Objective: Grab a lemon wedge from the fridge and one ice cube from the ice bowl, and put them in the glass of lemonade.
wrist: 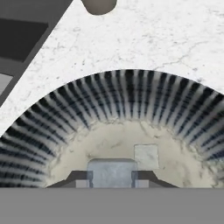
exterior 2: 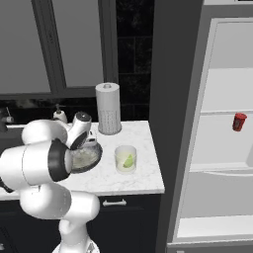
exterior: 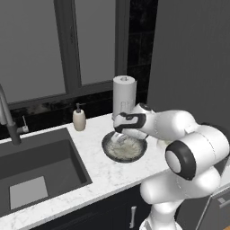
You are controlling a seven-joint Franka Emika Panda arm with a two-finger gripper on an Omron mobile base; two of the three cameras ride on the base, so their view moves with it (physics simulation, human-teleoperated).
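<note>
At the far left of the left base view we see the dark sink (exterior: 40,168) with its faucet (exterior: 9,121) at the left edge, sunk into the white marbled counter (exterior: 101,173). Right of the sink, near the back wall, stands the beige soap bottle (exterior: 79,119), and further right the white paper-towel roll (exterior: 124,95) rises behind the ice bowl (exterior: 110,152), which sits at the centre of the frame on the counter. Our white arm (exterior: 188,152) crosses in from the lower right and hides the right part of the bowl; the end effector (exterior: 117,138) reaches down into it.

In the hand view the ribbed, dark-and-pale striped wall of the bowl (wrist: 127,96) arcs across the middle, with the counter above it and the base of the soap bottle (wrist: 99,5) at the top edge. The end effector (wrist: 112,177) sits at the bottom centre, its fingers pinching an ice cube (wrist: 112,173) between them; a second ice cube (wrist: 146,156) lies just to the right on the sandy bowl floor.

In the right base view the arm covers the left side of the bowl (exterior 2: 91,158). Just right of it stands the glass of lemonade (exterior 2: 125,158), apart from the bowl, with the lemon wedge (exterior 2: 128,161) inside it. At the right of the frame the fridge (exterior 2: 222,148) stands open, a small red object (exterior 2: 239,121) on an upper shelf.
</note>
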